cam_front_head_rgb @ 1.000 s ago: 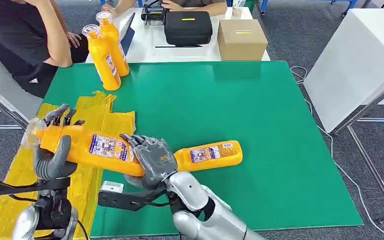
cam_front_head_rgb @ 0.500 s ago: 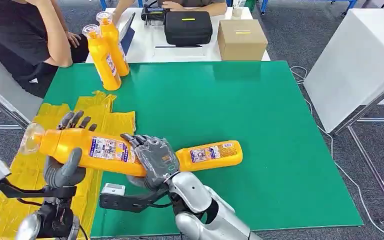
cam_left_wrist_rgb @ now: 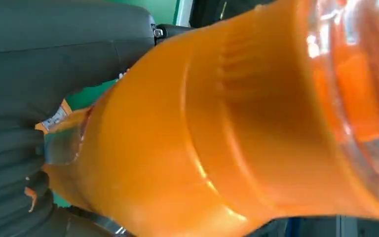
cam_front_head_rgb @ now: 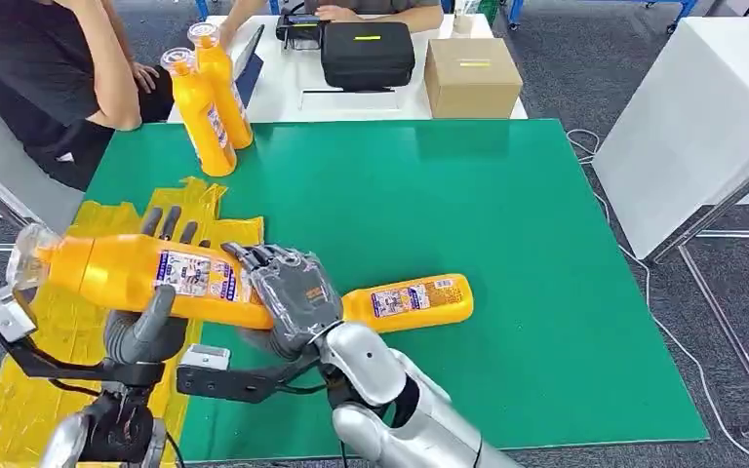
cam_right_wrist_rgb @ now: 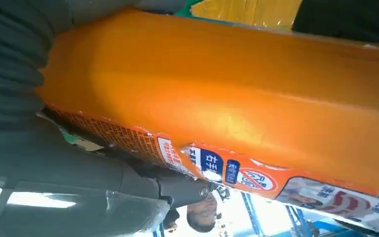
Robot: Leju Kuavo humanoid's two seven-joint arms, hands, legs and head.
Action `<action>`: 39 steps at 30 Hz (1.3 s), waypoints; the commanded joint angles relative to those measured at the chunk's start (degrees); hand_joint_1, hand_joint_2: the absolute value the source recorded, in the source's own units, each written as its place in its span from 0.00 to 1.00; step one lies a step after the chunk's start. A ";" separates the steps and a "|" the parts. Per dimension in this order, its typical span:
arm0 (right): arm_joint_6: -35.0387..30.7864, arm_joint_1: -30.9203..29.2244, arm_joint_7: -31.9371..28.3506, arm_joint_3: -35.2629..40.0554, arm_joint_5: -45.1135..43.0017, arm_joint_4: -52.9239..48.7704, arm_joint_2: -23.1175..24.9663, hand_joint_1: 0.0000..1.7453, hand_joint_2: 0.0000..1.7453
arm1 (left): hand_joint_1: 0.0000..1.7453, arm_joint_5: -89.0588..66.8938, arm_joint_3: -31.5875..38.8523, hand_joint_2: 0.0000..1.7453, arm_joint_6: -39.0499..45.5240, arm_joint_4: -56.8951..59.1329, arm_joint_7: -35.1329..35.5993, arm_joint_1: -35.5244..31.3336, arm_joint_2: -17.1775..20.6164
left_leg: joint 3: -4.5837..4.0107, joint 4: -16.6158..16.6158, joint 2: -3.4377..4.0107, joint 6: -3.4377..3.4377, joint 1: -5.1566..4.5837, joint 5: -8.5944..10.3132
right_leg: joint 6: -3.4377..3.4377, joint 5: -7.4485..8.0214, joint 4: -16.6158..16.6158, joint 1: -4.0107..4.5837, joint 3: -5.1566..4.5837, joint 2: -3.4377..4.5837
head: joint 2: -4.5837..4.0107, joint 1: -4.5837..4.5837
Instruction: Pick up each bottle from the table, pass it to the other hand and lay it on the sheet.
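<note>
Held bottle (cam_front_head_rgb: 146, 278): orange, lying crosswise above the yellow sheet (cam_front_head_rgb: 29, 375), clear cap toward the left.
Left hand (cam_front_head_rgb: 146, 322): open around the middle from below.
Right hand (cam_front_head_rgb: 288, 297): clasped on the base end.
Second bottle (cam_front_head_rgb: 410, 300): flat on the green table (cam_front_head_rgb: 507, 214).
Two upright bottles (cam_front_head_rgb: 205, 97): far left corner.
</note>
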 commanded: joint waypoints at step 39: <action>0.61 1.33 -0.35 1.88 -0.56 3.58 -4.08 0.00 0.00 | 1.00 1.24 0.57 1.00 0.25 1.89 -2.42 -1.96 1.54 | 0.21 -0.05 -0.08 -0.16 0.09 -0.06 | -0.05 -0.07 -0.10 0.08 0.25 -0.13 | 0.00 0.00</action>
